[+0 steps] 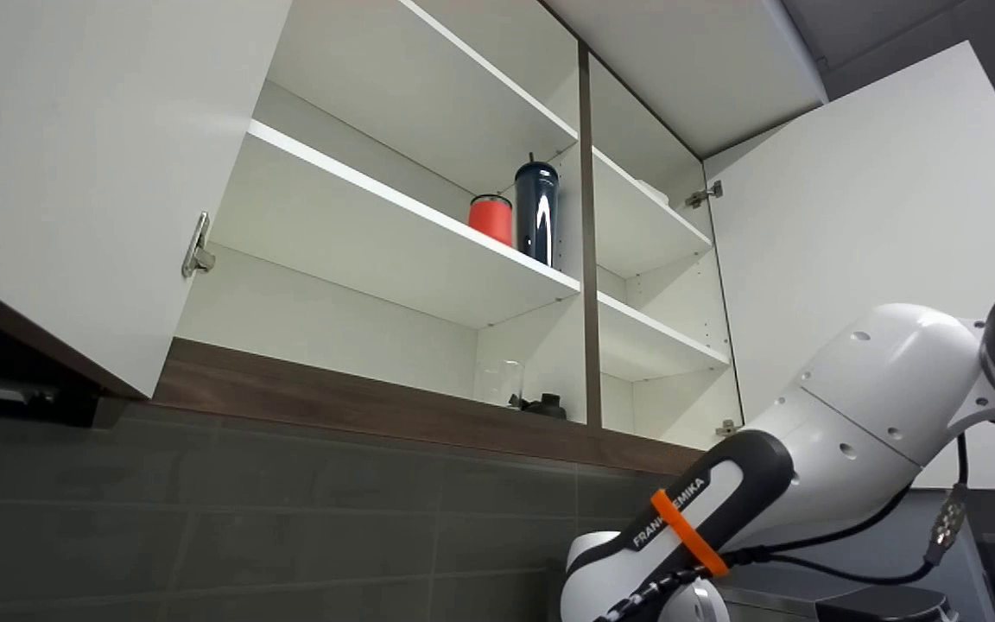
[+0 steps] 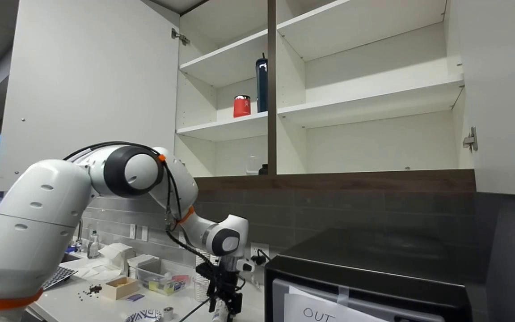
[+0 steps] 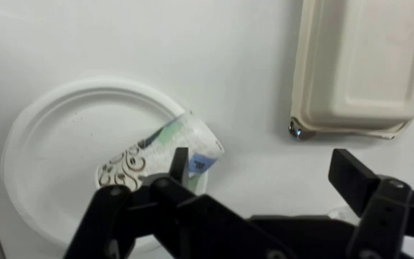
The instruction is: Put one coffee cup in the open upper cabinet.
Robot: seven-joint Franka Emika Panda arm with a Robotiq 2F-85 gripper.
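White coffee cup: lay on its side on a plate and across its rim in the wrist view; brown swirls and green and blue patches marked it, and print by its edge was too small to read.
Gripper: fingers stood wide apart, white counter showing between them, one fingertip in front of part of the cup.
Beige container: sat on that counter, apart from the plate.
Arm: read "FRANK" and "EMIKA" in an exterior view, on either side of an orange strap across the lettering.
Paper sign: bore a handwritten "OUT" on the front of a black appliance, cut off below.
Upper cabinet: had its doors swung wide in both exterior views; on one shelf a red tumbler stood just beside a dark blue bottle, and a pale mark on the tumbler was perhaps a logo, too small to be sure.
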